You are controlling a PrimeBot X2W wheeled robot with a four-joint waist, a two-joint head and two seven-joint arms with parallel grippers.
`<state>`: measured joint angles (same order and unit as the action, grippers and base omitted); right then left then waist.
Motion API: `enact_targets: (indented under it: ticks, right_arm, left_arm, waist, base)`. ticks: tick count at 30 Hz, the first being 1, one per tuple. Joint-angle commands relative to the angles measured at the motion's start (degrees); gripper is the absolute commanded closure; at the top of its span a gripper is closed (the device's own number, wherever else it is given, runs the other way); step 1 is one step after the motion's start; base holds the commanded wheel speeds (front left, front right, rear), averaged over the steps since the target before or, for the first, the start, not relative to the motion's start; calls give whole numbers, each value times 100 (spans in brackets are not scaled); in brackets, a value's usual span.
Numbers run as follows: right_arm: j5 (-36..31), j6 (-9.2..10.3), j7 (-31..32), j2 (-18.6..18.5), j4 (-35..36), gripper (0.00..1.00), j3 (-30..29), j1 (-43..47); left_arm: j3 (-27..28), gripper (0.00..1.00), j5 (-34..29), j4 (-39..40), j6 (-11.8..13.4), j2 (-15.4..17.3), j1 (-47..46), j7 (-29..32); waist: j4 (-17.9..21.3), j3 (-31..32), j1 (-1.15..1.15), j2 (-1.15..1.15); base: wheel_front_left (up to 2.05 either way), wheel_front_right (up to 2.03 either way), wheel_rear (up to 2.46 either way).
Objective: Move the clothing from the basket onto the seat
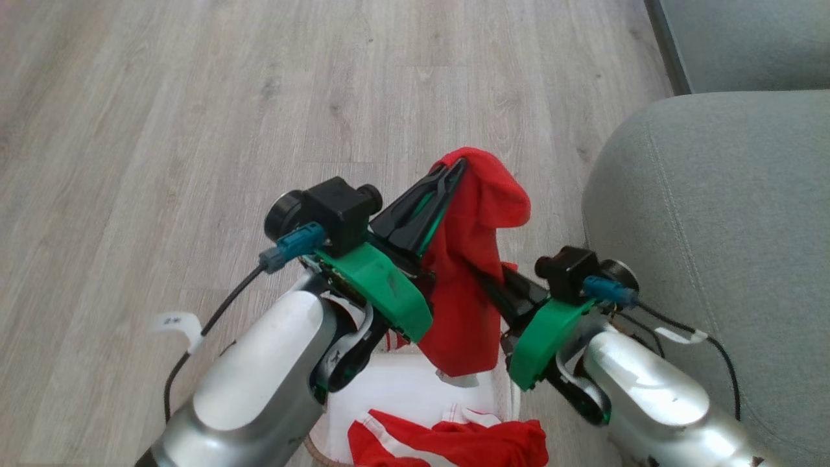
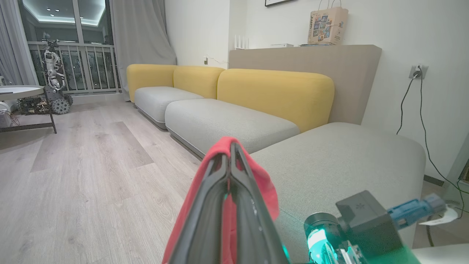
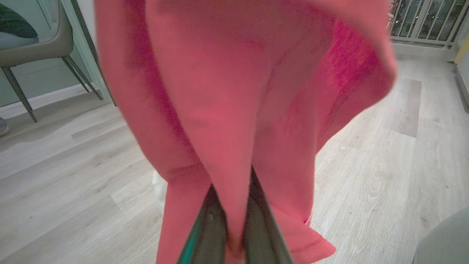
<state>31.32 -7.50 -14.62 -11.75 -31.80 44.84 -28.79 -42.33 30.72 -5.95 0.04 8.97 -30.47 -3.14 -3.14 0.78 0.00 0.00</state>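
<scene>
My left gripper (image 1: 454, 170) is raised over the floor, shut on the top fold of a bright red garment (image 1: 470, 272) that hangs down from it. My right gripper (image 3: 231, 198) is shut on the same cloth lower down, its fingertips buried in the fabric. A second red garment with white stripes (image 1: 447, 441) lies in the cream-white basket (image 1: 402, 389), which sits under my arms at the bottom edge. The grey-green seat (image 1: 713, 246) is close on the right, beside the right arm. In the left wrist view the red cloth (image 2: 256, 183) drapes over the fingers before the seat (image 2: 337, 165).
Pale wood floor (image 1: 259, 97) spreads ahead and to the left. A further sofa cushion (image 1: 746, 39) lies at the top right. The left wrist view has yellow-backed sofas (image 2: 274, 91), a table (image 2: 22, 91) and a wall cable (image 2: 421, 110). A chair leg (image 3: 22, 95) stands far left.
</scene>
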Motion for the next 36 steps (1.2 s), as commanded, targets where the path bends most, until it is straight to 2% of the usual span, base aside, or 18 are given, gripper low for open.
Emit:
enact_targets:
  ticks: [1,12,24,25,27,28,36]
  right_arm:
    - [26,1,-38,9,230,100,-90,-139]
    - [-122,1,-38,-363,1143,100,-1010,467]
    - [-307,1,-38,-583,2116,100,-2007,894]
    - [-317,1,-38,-590,2186,100,-2091,914]
    - [-324,1,-38,-599,2334,100,-2262,949]
    - [-323,1,-38,-606,2411,100,-2352,964]
    - [-303,1,-38,-680,2994,100,-2865,1009]
  left_arm:
    - [254,100,27,155,43,94,-315,-54]
    - [378,100,161,62,187,336,89,-137]
    - [176,100,213,39,144,287,314,-167]
    - [164,89,216,37,141,274,314,-177]
    - [143,25,219,27,138,255,313,-188]
    - [130,0,217,19,136,246,311,-193]
    - [21,0,178,-100,115,211,306,-247]
  waist:
    - [25,3,0,0]
    - [213,29,0,0]
    - [563,19,0,0]
    - [604,18,0,0]
    - [692,12,0,0]
    - [732,5,0,0]
    - [1198,-115,0,0]
  base:
    - [0,0,0]
    - [0,0,0]
    - [0,0,0]
    - [0,0,0]
    - [0,0,0]
    - [0,0,0]
    - [0,0,0]
